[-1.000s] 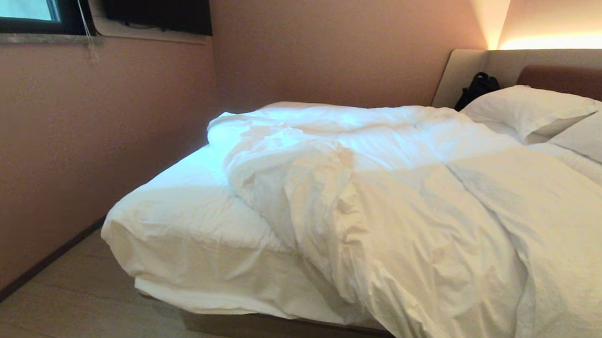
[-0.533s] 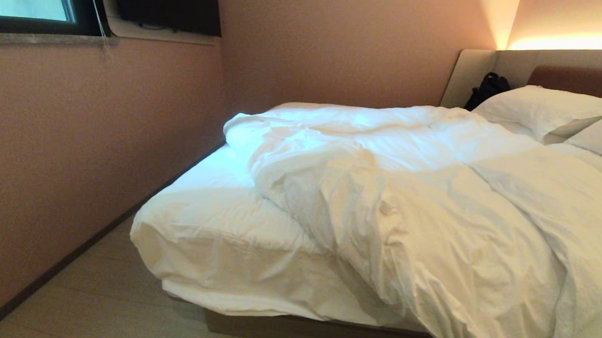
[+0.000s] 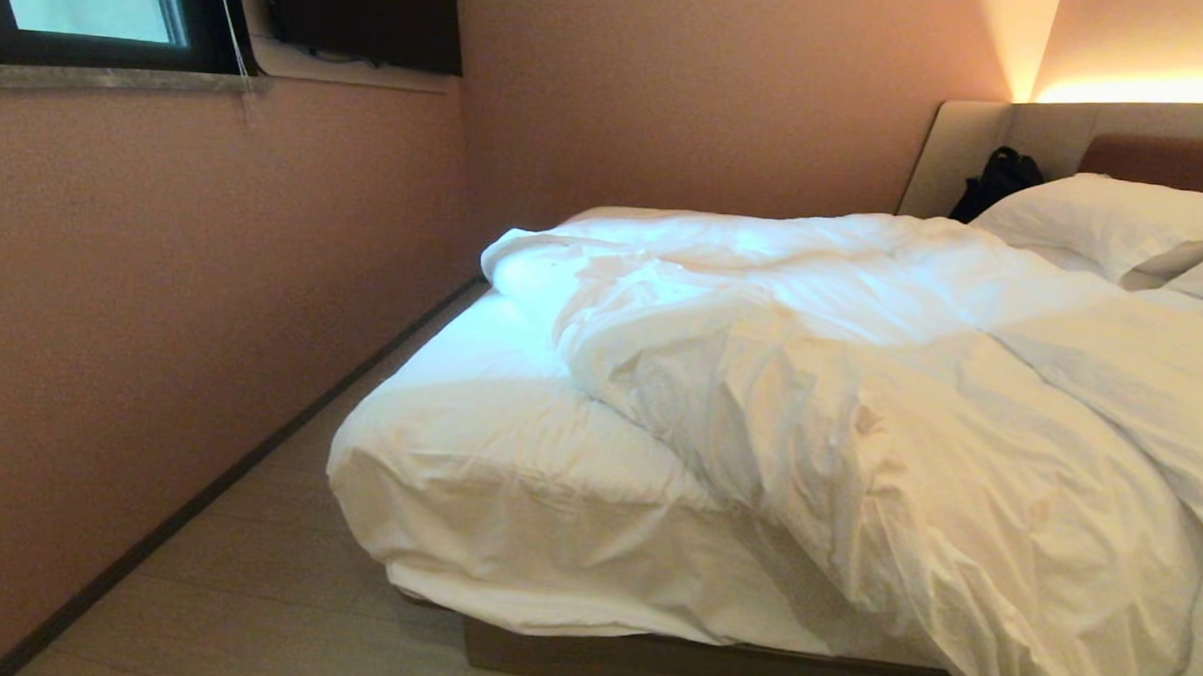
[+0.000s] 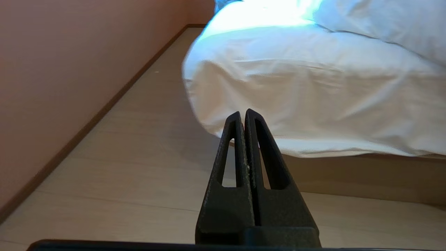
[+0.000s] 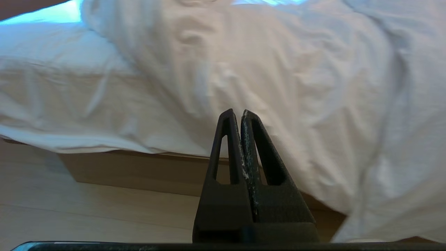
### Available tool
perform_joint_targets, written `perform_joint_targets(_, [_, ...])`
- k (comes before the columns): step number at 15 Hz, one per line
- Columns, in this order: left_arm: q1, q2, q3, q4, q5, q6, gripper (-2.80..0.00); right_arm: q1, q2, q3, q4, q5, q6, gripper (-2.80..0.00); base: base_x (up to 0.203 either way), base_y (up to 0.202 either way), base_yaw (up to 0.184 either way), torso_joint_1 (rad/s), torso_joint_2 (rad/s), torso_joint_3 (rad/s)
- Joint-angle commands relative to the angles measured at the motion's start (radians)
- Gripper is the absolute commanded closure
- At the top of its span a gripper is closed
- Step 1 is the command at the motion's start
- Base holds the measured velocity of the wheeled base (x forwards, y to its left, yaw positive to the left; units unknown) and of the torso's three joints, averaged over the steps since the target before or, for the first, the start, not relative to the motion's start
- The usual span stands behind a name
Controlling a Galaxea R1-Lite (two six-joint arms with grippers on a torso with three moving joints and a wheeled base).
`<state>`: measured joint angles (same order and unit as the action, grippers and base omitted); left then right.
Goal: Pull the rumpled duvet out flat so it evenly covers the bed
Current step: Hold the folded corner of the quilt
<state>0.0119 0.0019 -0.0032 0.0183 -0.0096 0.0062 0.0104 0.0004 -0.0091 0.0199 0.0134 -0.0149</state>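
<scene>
The puffy white duvet (image 3: 880,388) lies rumpled across the bed (image 3: 650,665), bunched toward the right and hanging over the foot edge at the lower right. The near left corner of the mattress (image 3: 477,464) is bare, covered only by the fitted sheet. Neither arm shows in the head view. My left gripper (image 4: 243,113) is shut and empty, held low above the floor short of the mattress corner (image 4: 278,90). My right gripper (image 5: 238,113) is shut and empty too, facing the hanging duvet (image 5: 296,76) above the tan base (image 5: 139,170).
A pinkish wall (image 3: 182,313) runs along the bed's left side, leaving a narrow strip of pale floor (image 3: 253,586). A window (image 3: 83,0) sits high on the left. Pillows (image 3: 1106,221) and a black bag (image 3: 1002,177) lie by the headboard (image 3: 1159,132).
The whole scene has shifted rightward in the head view, so the camera has turned or moved left. The duvet's folds and the bed look unchanged.
</scene>
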Motion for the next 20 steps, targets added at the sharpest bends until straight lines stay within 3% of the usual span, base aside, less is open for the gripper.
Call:
perform_joint_targets(1, [0.000, 0.000, 0.000, 0.000, 0.000, 0.000, 0.00, 0.000, 0.000, 0.000, 0.000, 0.000, 0.000, 0.00, 0.000, 0.195, 0.001, 0.002, 0.00, 0.007])
perform_joint_targets(4, [0.000, 0.000, 0.000, 0.000, -0.001, -0.002, 0.00, 0.000, 0.000, 0.000, 0.000, 0.000, 0.000, 0.00, 0.000, 0.127, -0.001, 0.000, 0.00, 0.003])
perform_joint_targets(10, [0.000, 0.000, 0.000, 0.000, -0.001, 0.001, 0.00, 0.000, 0.000, 0.001, 0.000, 0.000, 0.000, 0.00, 0.009, 0.000, -0.001, 0.000, 0.00, 0.000])
perform_joint_targets(20, [0.000, 0.000, 0.000, 0.000, 0.000, -0.003, 0.00, 0.000, 0.000, 0.000, 0.000, 0.000, 0.000, 0.00, 0.171, 0.000, 0.000, 0.005, 0.00, 0.003])
